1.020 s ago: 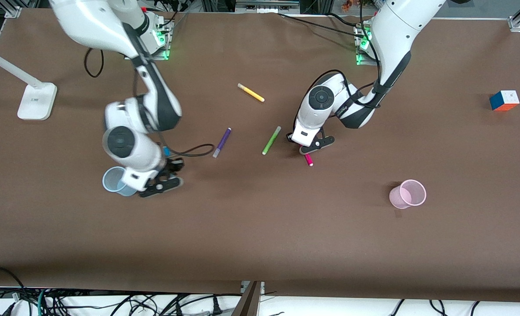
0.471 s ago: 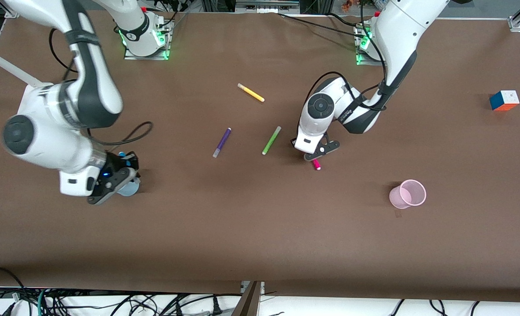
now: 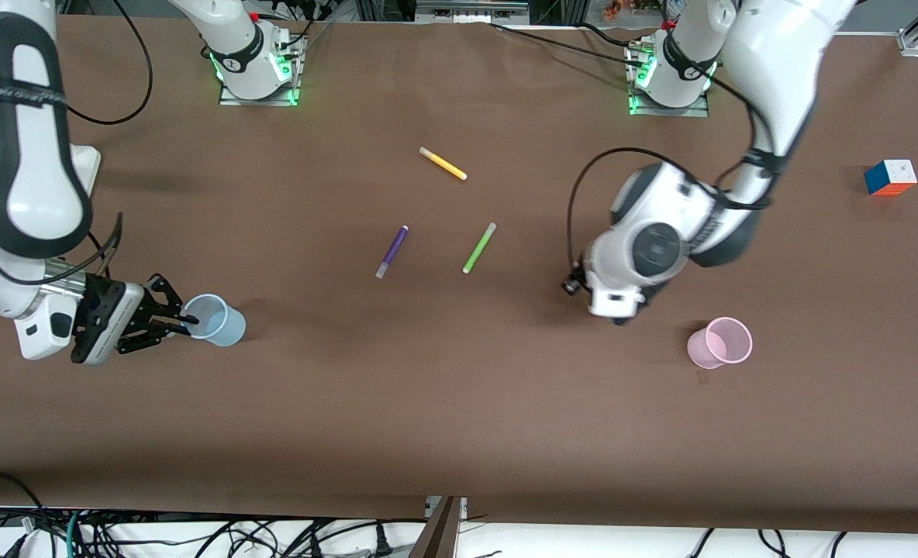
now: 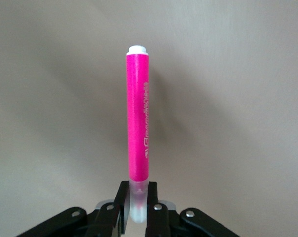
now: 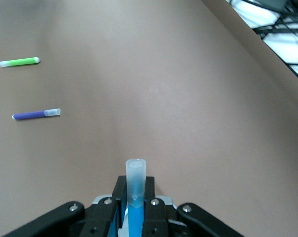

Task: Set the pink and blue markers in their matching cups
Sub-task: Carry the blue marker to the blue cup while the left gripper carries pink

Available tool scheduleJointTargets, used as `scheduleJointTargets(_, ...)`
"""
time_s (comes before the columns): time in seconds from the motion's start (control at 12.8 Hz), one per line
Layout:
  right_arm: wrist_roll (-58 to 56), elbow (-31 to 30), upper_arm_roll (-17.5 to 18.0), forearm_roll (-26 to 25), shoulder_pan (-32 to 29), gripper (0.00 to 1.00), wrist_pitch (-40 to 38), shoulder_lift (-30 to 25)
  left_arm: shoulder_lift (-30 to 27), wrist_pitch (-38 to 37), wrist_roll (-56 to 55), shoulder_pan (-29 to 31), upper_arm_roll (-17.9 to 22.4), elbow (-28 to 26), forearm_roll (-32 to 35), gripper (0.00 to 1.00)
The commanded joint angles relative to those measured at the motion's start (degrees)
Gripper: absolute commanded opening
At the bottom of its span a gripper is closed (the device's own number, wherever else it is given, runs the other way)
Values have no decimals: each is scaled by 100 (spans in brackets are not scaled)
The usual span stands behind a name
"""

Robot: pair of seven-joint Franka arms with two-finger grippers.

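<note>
Pink marker (image 4: 138, 128) in left gripper (image 4: 137, 217), wrist-view only

The desk (image 3: 459, 403) wears a matt brown covering, smooth and without shine. Clamped in the left pincer (image 4: 137, 213), the pink marker (image 4: 138, 133) is glossy magenta plastic with a frosted, translucent pale end between the black matt fingers (image 4: 120, 207). The right pincer (image 5: 134, 202) grips the blue marker (image 5: 135, 187), whose clouded pale plastic end juts from it. At its tips sits the blue cup (image 3: 215, 319), thin translucent plastic; the pink cup (image 3: 719, 342) looks alike. Both arms have glossy white shells.
</note>
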Motion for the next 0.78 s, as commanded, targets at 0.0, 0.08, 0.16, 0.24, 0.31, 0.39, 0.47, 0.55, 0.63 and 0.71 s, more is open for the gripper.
scheduleJointTargets(0.0, -1030, -16, 81, 687, -201, 10, -124, 211, 42, -793, 33, 632, -71, 792, -692, 0)
scheduleJointTargets(0.08, -1224, -25, 81, 837, -237, 10, -124, 264, 42, -961, 7, 826, -71, 1012, -895, 0)
scheduleJointTargets(0.16, -1365, -42, 81, 926, -254, 10, -133, 308, 7, -1032, -20, 1080, -62, 1075, -1080, 0)
scheduleJointTargets(0.24, -1436, -121, 90, 1057, -263, 10, -167, 317, -36, -1041, -37, 1327, -71, 1085, -1290, 0)
scheduleJointTargets(0.31, -1524, -244, 81, 1233, -255, 10, -194, 317, -54, -1033, -64, 1555, -62, 1093, -1545, 0)
scheduleJointTargets(0.39, -1733, -349, 81, 1304, -263, 10, -212, 308, -63, -1006, -64, 1714, -62, 1094, -1713, 0)
scheduleJointTargets(0.47, -1866, -420, 81, 1322, -289, 10, -281, 299, -63, -1006, -72, 1811, -54, 1094, -1801, 0)
scheduleJointTargets(0.55, -1937, -438, 81, 1340, -316, 10, -343, 299, -63, -989, -73, 1969, -45, 1094, -1941, 0)
scheduleJointTargets(0.63, -2016, -438, 81, 1340, -351, 10, -378, 299, -55, -954, -73, 2110, -45, 1094, -2082, 0)
scheduleJointTargets(0.71, -2095, -447, 81, 1340, -386, 10, -405, 308, -54, -788, -73, 2216, -45, 1085, -2214, 0)
